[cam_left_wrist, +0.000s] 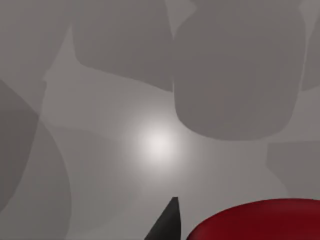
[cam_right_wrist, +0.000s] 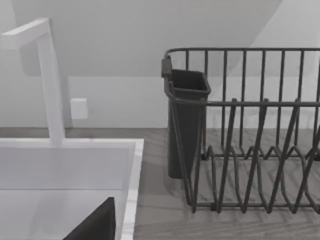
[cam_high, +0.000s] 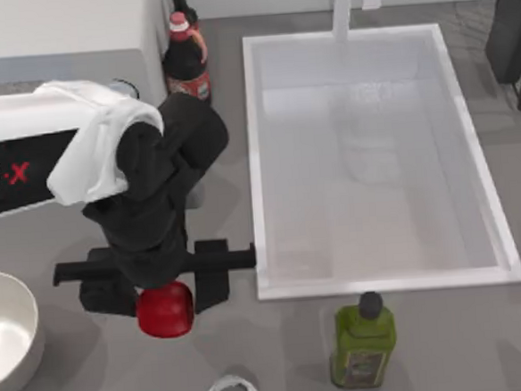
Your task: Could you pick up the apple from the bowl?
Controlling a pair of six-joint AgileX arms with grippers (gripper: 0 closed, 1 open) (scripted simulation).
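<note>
Left gripper (cam_high: 164, 296) w/ jaws closed on the apple (cam_high: 166, 310), held above the counter just right of the bowl (cam_high: 4, 334): pickup looks done, next just needs a steady hold, no squeezing harder.

The apple (cam_high: 166, 310) has a glossy, smooth red skin. The bowl (cam_high: 6, 334) looks like smooth off-white ceramic with a soft shine. The left gripper (cam_high: 160, 287) is of matt black plastic, and a white cloth-like cover (cam_high: 105, 139) wraps the arm. The table (cam_high: 281, 355) is grey and matt. The sink (cam_high: 374, 161) is smooth and white. The dish rack (cam_right_wrist: 250, 150) is of dark metal wire. The green bottle (cam_high: 363, 342) looks glossy.
</note>
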